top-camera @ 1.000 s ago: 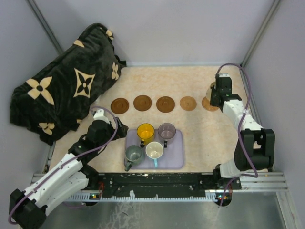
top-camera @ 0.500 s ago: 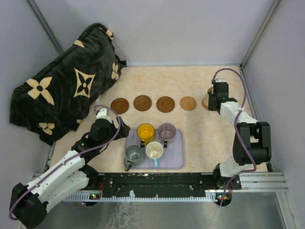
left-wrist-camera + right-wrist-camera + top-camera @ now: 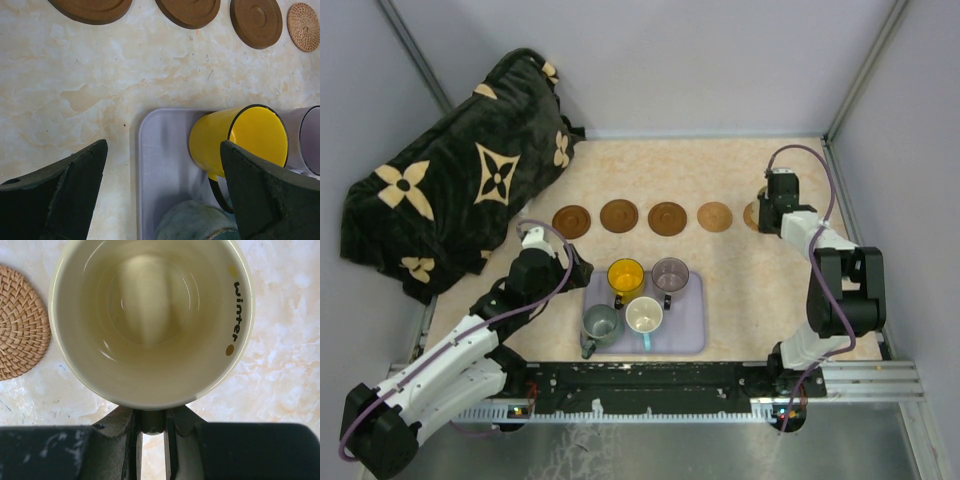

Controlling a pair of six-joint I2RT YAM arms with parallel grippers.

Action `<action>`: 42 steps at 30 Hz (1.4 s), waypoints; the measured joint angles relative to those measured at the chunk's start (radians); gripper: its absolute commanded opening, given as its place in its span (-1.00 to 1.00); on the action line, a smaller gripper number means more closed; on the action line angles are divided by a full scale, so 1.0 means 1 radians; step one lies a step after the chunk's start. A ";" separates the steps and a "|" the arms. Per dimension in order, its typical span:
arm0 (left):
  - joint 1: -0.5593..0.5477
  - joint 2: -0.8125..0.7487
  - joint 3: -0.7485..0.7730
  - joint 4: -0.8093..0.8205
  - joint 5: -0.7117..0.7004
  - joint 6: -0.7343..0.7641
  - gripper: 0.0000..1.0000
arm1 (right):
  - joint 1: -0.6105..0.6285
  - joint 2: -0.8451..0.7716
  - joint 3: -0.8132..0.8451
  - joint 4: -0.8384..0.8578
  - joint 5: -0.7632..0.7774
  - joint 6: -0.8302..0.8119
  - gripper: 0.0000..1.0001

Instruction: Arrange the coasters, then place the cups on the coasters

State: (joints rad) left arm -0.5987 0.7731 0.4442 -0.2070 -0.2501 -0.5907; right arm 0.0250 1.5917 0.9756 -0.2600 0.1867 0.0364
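One upright beige mug (image 3: 150,325), handle in right gripper (image 3: 152,429)

The surface (image 3: 75,75) looks like smooth, cream, marble-patterned laminate. The brown coasters (image 3: 191,10) along the top of the left wrist view are smooth matt wood. The woven coaster (image 3: 304,26) at upper right is rough rattan. The yellow mug (image 3: 235,140) and beige mug (image 3: 150,315) are glossy glazed ceramic. The lavender tray (image 3: 160,165) looks like matt plastic. The black blanket (image 3: 460,190) is plush cloth.
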 measured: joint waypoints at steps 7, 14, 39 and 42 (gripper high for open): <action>0.000 0.004 0.000 0.002 0.000 0.000 0.99 | -0.004 0.000 0.000 0.014 0.003 0.001 -1.00; 0.000 0.010 0.000 0.005 0.000 0.000 0.99 | -0.009 0.000 0.000 0.018 0.001 0.002 -1.00; 0.000 0.020 0.000 0.006 0.000 0.000 0.99 | -0.009 0.001 0.000 0.027 -0.032 0.019 -1.00; 0.000 0.021 -0.003 0.007 0.000 0.000 0.99 | -0.009 0.001 0.000 0.026 -0.032 0.019 -1.00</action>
State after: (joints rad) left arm -0.5987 0.7937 0.4408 -0.1997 -0.2501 -0.5911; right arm 0.0162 1.5929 0.9756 -0.2340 0.1551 0.0555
